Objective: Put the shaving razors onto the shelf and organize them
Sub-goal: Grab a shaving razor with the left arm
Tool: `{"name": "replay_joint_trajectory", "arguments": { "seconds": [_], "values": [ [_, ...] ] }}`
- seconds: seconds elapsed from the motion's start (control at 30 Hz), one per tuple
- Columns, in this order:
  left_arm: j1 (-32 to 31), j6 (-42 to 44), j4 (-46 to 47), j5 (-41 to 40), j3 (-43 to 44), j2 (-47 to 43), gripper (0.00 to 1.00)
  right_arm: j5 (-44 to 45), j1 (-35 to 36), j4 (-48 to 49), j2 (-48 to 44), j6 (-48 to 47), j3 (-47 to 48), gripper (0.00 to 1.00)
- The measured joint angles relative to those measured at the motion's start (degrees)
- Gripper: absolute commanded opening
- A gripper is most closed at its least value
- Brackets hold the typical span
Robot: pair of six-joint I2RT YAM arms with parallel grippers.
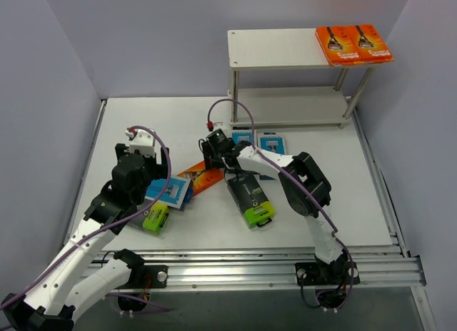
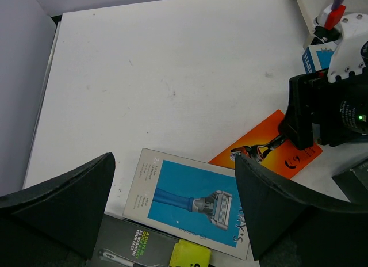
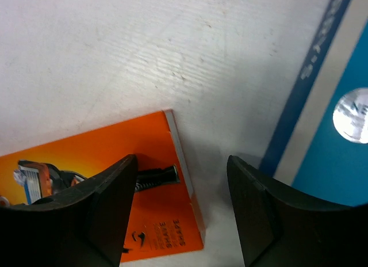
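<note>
Black card with a lime end comes first: the left black pack (image 1: pixel 156 218) lies nearest on the desk (image 1: pixel 143 124), beside the left arm. A light blue pack (image 2: pixel 190 201) touches its far edge. The left tool (image 2: pixel 173 159) hangs above that blue pack, released, with its fingers spread wide to either side and nothing between them.

Further right, the right black pack (image 1: pixel 250 199) lies flat under the right arm, its lime end toward the near edge. Between the two arms an orange pack (image 3: pixel 109 143) lies slantwise on the desk. The right tool (image 3: pixel 181 160) is low over its end, part-way open and clamping nothing. One finger is over the orange card and the other over bare desk, with the pack's short edge between them. Whether a finger touches the card cannot be told.

Behind the tool, two more blue packs (image 1: pixel 243 138) (image 1: pixel 272 143) lie side by side, just before the shelf (image 1: pixel 275 49). Two orange packs (image 1: pixel 338 46) lie side by side at the right end of its top board.
</note>
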Motion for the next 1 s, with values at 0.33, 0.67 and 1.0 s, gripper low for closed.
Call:
{"name": "replay_joint_trajectory", "arguments": {
  "seconds": [0.33,0.67,1.0],
  "values": [
    [0.00,-0.15,-0.02,0.63,0.00,-0.31,0.94,2.27,-1.18,0.07,-7.39,1.99,-9.86,0.59],
    [0.00,-0.20,-0.04,1.51,0.00,0.39,0.94,-0.17,-1.29,1.14,-8.02,2.91,-11.26,0.60],
    [0.00,-0.35,-0.37,2.16,0.00,1.88,0.94,-7.98,-1.29,5.81,-8.02,4.96,-12.74,0.45]
  ]
}}
